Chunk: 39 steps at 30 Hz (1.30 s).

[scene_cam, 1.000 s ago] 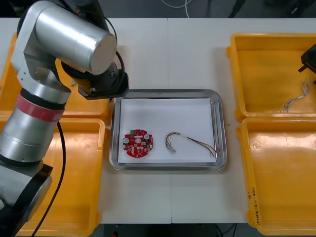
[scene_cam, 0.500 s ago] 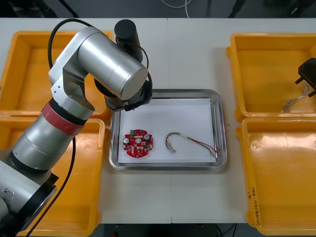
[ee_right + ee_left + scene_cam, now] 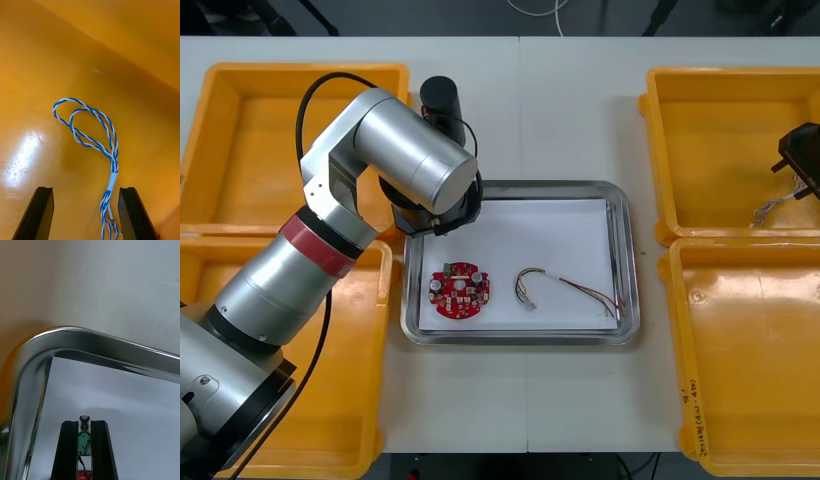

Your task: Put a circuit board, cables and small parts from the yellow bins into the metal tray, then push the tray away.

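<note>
— Left gripper (image 3: 85,422)?
— Clamped on a small metal part (image 3: 84,418) above the metal tray's (image 3: 112,347) far-left corner, arm (image 3: 405,160) bent over it.
— Right gripper (image 3: 85,189)?
— Fingers apart, well right of the tray, blue-and-white cable (image 3: 93,131) between them.

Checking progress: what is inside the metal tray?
A round red circuit board and a red and yellow cable on the tray's white floor. The left gripper, shut on a small metal part, covers the far-left corner.
</note>
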Available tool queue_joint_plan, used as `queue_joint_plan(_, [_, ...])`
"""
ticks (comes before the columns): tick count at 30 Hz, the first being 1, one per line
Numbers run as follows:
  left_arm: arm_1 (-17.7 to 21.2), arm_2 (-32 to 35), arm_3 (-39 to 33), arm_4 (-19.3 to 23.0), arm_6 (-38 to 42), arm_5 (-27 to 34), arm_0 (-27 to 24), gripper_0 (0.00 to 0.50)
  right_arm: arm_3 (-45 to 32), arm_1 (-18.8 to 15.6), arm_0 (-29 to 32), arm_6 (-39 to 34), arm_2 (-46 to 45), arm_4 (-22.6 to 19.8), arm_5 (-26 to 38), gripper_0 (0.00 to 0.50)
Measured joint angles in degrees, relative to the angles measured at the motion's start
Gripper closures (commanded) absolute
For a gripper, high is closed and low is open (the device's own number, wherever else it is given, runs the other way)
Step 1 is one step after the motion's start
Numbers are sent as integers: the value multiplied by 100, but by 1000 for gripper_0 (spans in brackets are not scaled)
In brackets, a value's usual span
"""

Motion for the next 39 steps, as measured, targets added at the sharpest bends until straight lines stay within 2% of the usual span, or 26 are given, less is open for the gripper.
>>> queue_joint_plan(7, [0, 0, 31, 3, 0, -25, 0, 498, 0, 3, 52, 0, 0, -131, -36, 0])
queue_joint_plan(8, [0, 0, 32, 5, 0, -25, 0, 465, 0, 3, 66, 0, 0, -139, -38, 0])
queue_joint_plan(9, [0, 0, 32, 8, 0, -25, 0, 317, 0, 4, 84, 0, 0, -143, -40, 0])
queue_joint_plan(10, [0, 0, 33, 12, 0, -25, 0, 213, 0, 4, 104, 0, 0, -147, -41, 0])
queue_joint_plan(11, [0, 0, 34, 16, 0, -25, 0, 38, 0, 5, 125, 0, 0, -152, -42, 0])
queue_joint_plan(12, [0, 0, 34, 17, 0, -26, 0, 0, 0, 5, 147, 0, 0, -160, -44, 0])
queue_joint_plan(28, [0, 0, 34, 90, 0, -87, 0, 0, -4, 46, 400, 0, 0, -405, -359, 0])
queue_joint_plan(29, [1, 0, 34, 91, 0, -87, 0, 0, -6, 46, 404, 0, 1, -420, -389, 46])
queue_joint_plan(31, [3, 0, 18, 92, 0, -81, 0, 0, -13, 46, 407, 0, 1, -439, -398, 238])
queue_joint_plan(32, [7, 0, -8, 92, 0, -64, 0, 0, -14, 46, 408, 0, 2, -441, -398, 367])
queue_joint_plan(33, [13, 0, -62, 94, 0, -18, 0, 0, -14, 46, 410, 0, 3, -444, -398, 406])
queue_joint_plan(35, [34, 1, -217, 111, 0, 125, 0, 0, -14, 46, 413, 0, 8, -453, -398, 419])
queue_joint_plan(37, [76, 2, -416, 159, 0, 306, 0, 0, -14, 47, 415, 0, 27, -465, -398, 500])
queue_joint_plan(39, [139, 15, -603, 249, 0, 464, 0, 0, -14, 47, 417, -1, 52, -469, -398, 500])
